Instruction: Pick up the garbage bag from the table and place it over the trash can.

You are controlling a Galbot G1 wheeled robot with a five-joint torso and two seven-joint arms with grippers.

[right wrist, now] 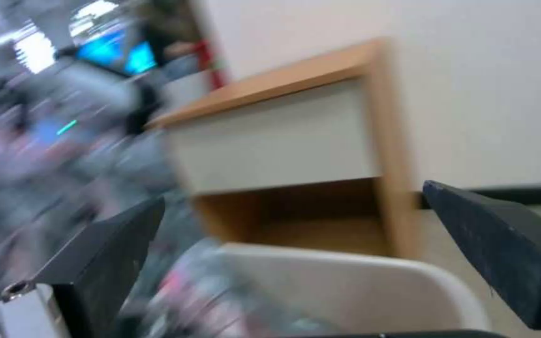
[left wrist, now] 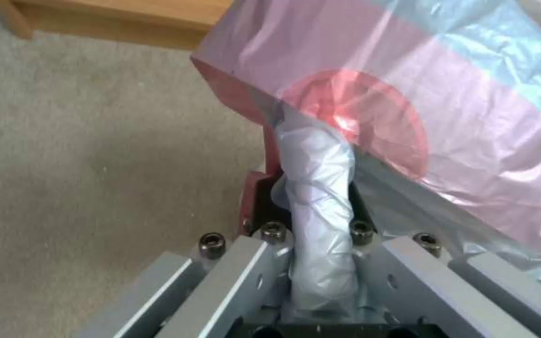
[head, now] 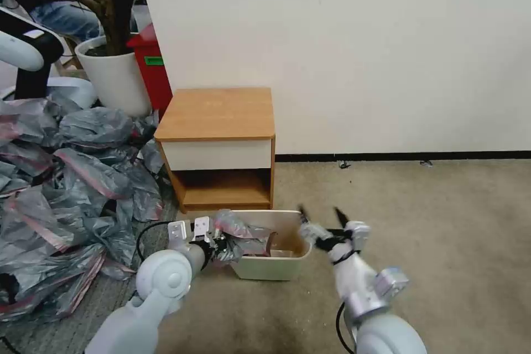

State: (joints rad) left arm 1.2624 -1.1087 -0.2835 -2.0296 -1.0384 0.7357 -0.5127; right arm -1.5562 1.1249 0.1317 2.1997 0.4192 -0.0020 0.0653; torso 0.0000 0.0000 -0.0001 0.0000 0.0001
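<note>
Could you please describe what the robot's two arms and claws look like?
Both arms are pale grey-white with rounded joints and thin black cables. The left claw has silvery metal blocks with black screws. The right claw has flat, tapering black fingers on a silvery wrist.

The left gripper sits at the left rim of the trash can; its fingertips are covered by the crumpled garbage bag. In the left wrist view, the bag wraps the gripper, hiding the grip point, and runs past the picture's edge. The bag also hides the left part of the can's inside. The right wrist view is motion-blurred: the bag in the can is a smear, and the bag heap beside the table cannot be resolved.
</note>
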